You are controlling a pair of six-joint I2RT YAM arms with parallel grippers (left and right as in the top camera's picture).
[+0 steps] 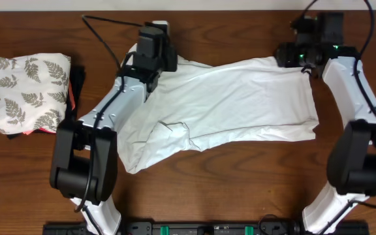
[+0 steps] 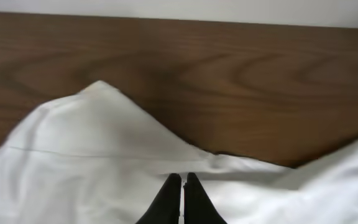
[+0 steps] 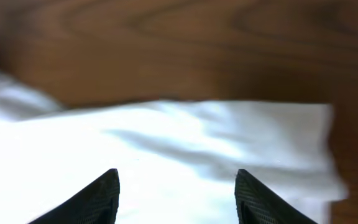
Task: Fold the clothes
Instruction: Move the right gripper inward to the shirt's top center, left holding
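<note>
Partly hidden T-shirt [image 1: 240, 98], left tool [image 2: 183, 177] closed, right tool [image 3: 176, 173] spread

Left arm [image 1: 113, 104]: extends from lower left of the overhead frame up toward upper centre-left.
Left gripper [image 2: 182, 179]: fingers pressed together, bottom centre of its wrist view.
Right arm [image 1: 354, 85]: extends from lower right to upper right.
Right gripper [image 3: 177, 180]: fingers spread wide.

The T-shirt [image 1: 240, 104] is plain white. The table [image 1: 240, 189] is dark brown with wood grain. The folded cloth [image 1: 28, 91] is white with grey fern leaves, over black and red garments [image 1: 77, 78]. The left arm [image 1: 109, 111] and right arm [image 1: 354, 85] are white with black joints; the left claw [image 2: 183, 179] and right claw [image 3: 176, 174] are black.
</note>
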